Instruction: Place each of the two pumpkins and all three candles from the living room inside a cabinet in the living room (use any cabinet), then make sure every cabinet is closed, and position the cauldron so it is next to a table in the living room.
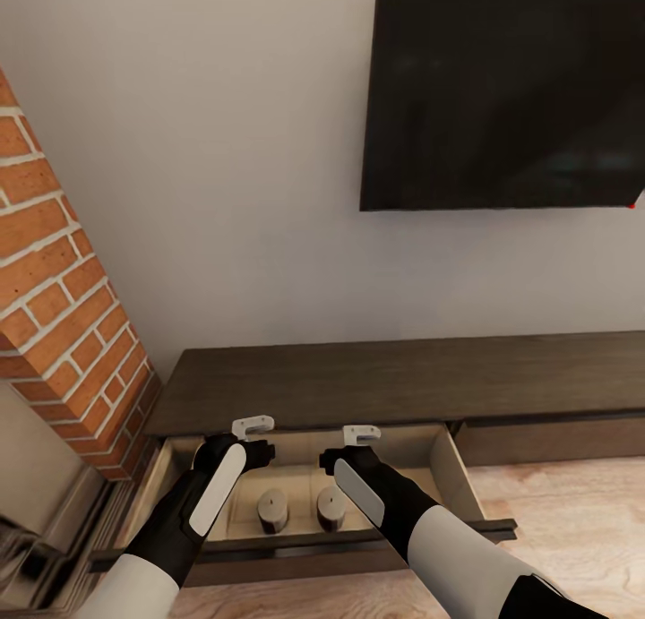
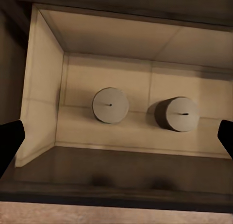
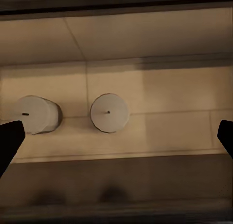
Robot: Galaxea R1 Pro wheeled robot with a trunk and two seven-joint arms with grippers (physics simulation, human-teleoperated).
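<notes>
Drawer of the cabinet stood pulled out right below me, and two candles sat upright side by side on its pale floor, near the front edge, the second one just to the right of the first. I had the left gripper and the right gripper hovering over the drawer's rear, each with jaws spread wide and holding nothing. Beyond stood a brick column and a dark wall screen.
</notes>
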